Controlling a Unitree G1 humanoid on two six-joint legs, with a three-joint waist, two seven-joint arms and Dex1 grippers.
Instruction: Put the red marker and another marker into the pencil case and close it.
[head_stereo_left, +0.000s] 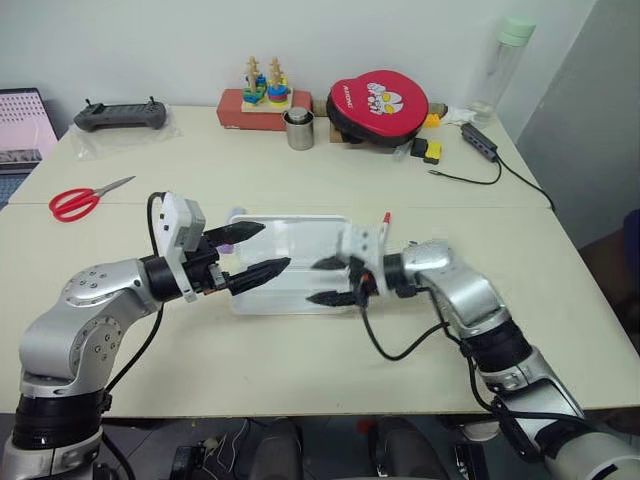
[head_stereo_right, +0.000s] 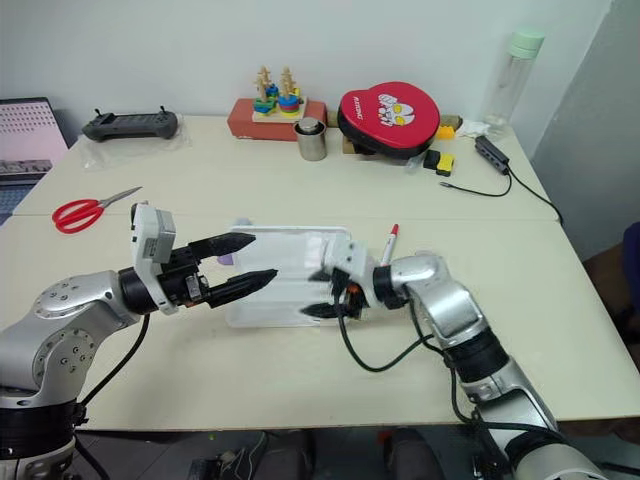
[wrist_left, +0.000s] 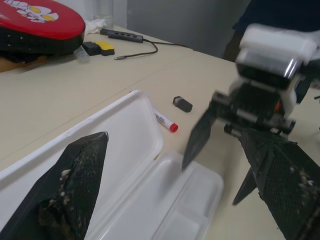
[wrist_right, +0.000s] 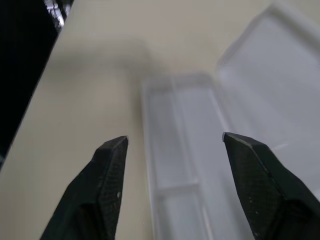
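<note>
The white pencil case (head_stereo_left: 290, 240) lies open in the middle of the table, lid (wrist_left: 125, 135) flat beside the moulded tray (wrist_right: 175, 160), and the tray looks empty. The red marker (wrist_left: 165, 121) lies on the table just beyond the case's right end, its red cap (head_stereo_right: 394, 231) showing behind my right wrist. A lilac bit (head_stereo_right: 225, 260), possibly another marker, peeks out at the case's left end behind my left fingers. My left gripper (head_stereo_left: 275, 245) hovers open over the case's left part. My right gripper (head_stereo_left: 311, 281) faces it from the right, open and empty above the tray.
A small dark grey block (wrist_left: 182, 104) sits near the red marker. Red scissors (head_stereo_left: 85, 200) lie at far left. At the back stand a controller (head_stereo_left: 120, 116), a stacking toy (head_stereo_left: 265, 90), a metal cup (head_stereo_left: 299, 130), a round red pouch (head_stereo_left: 378, 105), a cabled hub (head_stereo_left: 480, 140) and a bottle (head_stereo_left: 505, 65).
</note>
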